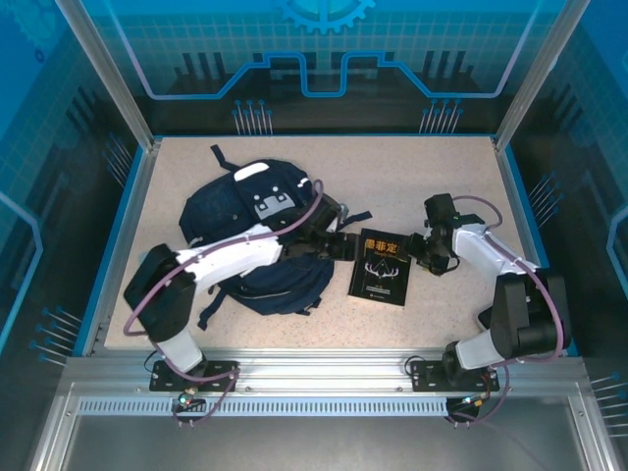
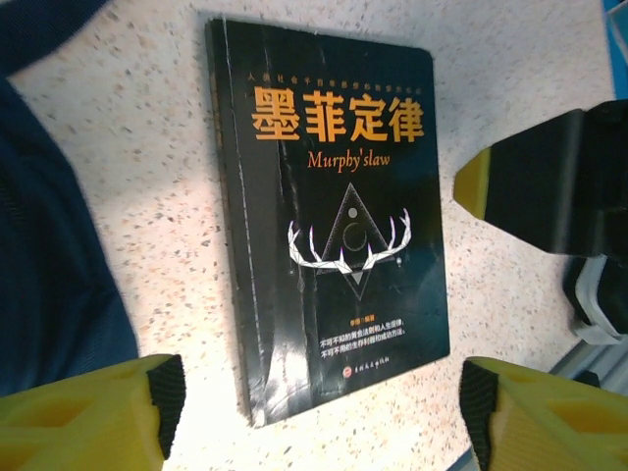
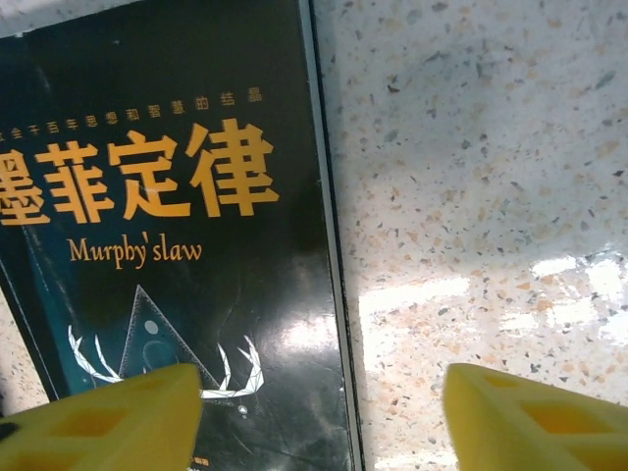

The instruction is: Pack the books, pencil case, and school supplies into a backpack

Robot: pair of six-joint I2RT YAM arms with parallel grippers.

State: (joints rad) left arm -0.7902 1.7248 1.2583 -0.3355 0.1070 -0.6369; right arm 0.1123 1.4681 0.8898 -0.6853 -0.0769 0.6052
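Observation:
A black book (image 1: 381,265) with orange lettering and a white antler emblem lies flat on the table, right of the navy backpack (image 1: 257,235). My left gripper (image 1: 345,245) reaches over the backpack to the book's left edge. It is open and straddles the book's lower end (image 2: 334,216) with its yellow fingers (image 2: 88,412) wide apart. My right gripper (image 1: 424,253) is open at the book's right edge. One finger (image 3: 98,422) hangs over the cover (image 3: 167,196), the other over bare table. Neither holds anything. The pencil case and school supplies are out of view.
The backpack's dark fabric (image 2: 49,245) lies close to the book's left side. The right gripper's black body (image 2: 554,182) shows beside the book's right edge. Speckled tabletop (image 3: 471,196) lies free to the right of the book. Blue frame walls (image 1: 128,206) bound the table.

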